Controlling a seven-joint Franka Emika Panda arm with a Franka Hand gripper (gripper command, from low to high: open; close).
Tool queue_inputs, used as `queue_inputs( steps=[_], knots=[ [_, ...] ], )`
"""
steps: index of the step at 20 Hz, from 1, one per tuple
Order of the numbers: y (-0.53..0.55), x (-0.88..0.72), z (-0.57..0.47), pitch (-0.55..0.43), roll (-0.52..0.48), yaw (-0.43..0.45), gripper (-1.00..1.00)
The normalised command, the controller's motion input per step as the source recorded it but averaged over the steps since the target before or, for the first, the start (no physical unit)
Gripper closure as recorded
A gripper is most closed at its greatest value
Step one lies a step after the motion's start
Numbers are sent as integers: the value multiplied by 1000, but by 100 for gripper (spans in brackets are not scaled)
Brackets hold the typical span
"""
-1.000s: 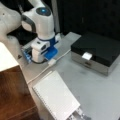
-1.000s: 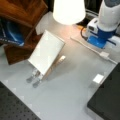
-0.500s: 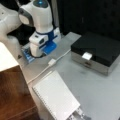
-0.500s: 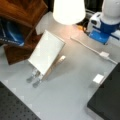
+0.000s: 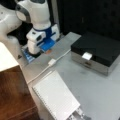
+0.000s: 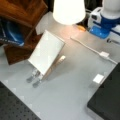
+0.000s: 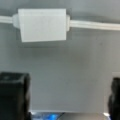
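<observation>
Arm: one white Franka arm [image 5: 30,12], entering at a front view's top left, bulky joints folded close, wrist turned downward; wrist section white with blue housing [image 5: 46,40], also seen at a front view's top right [image 6: 106,23]; gripper [image 7: 68,95]: pointing straight down, low over the surface; fingers [image 7: 13,96] black, one at each lower corner of the wrist view (a wide gap between them), jaws spread apart, nothing held between them.
</observation>
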Motion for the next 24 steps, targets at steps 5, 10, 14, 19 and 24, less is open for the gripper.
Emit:
queue_inputs(
  steps=[5, 10, 14, 19, 24],
  knots=[
    [72, 118, 182, 129, 141, -43, -100],
    [83, 253, 266, 188, 145, -53, -100],
    [170, 437, 365, 267, 260, -59, -100],
    [147, 547, 449, 348, 297, 21, -100],
    [105, 612, 507, 394, 214, 96, -100]
  ],
)
